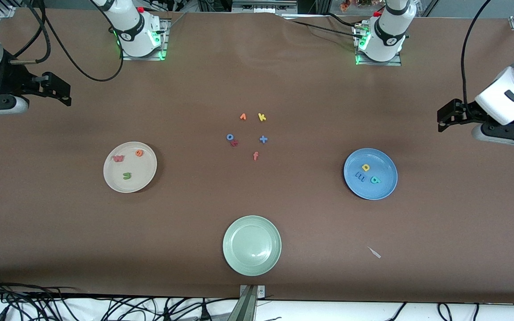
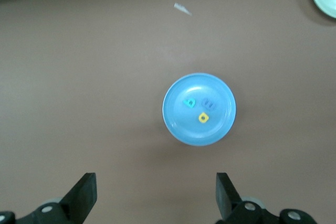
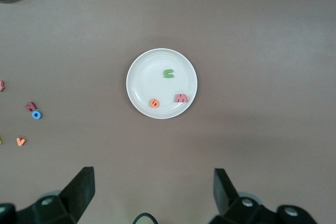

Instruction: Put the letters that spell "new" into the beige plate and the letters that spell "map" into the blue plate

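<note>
The green n, red-pink w and orange e are seen lying in the beige plate, and the blue m, yellow a and teal p in the blue plate, so the sorting is judged complete. The left gripper is held spread and empty, high over the table near the blue plate, and the right gripper likewise near the beige plate, apparently parked clear because only spare letters are left at mid-table

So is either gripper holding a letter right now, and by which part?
Nothing is held: the left gripper and right gripper are both open and empty.
</note>
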Motion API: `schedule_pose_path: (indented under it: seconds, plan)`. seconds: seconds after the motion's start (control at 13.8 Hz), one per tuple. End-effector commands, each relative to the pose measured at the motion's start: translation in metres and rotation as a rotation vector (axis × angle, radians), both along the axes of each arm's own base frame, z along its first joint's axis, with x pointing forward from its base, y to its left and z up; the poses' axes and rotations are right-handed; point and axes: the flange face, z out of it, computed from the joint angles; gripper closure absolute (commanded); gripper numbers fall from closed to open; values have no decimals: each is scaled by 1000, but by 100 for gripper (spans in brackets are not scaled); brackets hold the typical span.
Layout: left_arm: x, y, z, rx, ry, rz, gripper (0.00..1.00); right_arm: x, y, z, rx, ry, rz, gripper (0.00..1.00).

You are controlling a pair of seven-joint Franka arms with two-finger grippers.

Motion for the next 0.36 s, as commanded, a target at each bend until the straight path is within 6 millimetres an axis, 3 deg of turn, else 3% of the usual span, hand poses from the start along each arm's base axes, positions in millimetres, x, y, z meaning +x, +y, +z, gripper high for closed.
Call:
schedule_pose_path:
  seconds: [0.0, 0.29]
  plan:
    - [-23, 3, 2, -14, -52, -9, 0, 3, 1, 6, -8, -14, -5, 0]
    - [-24, 1, 1, -8, -1, -9, 0, 4, 1, 5, -8, -12, -5, 0]
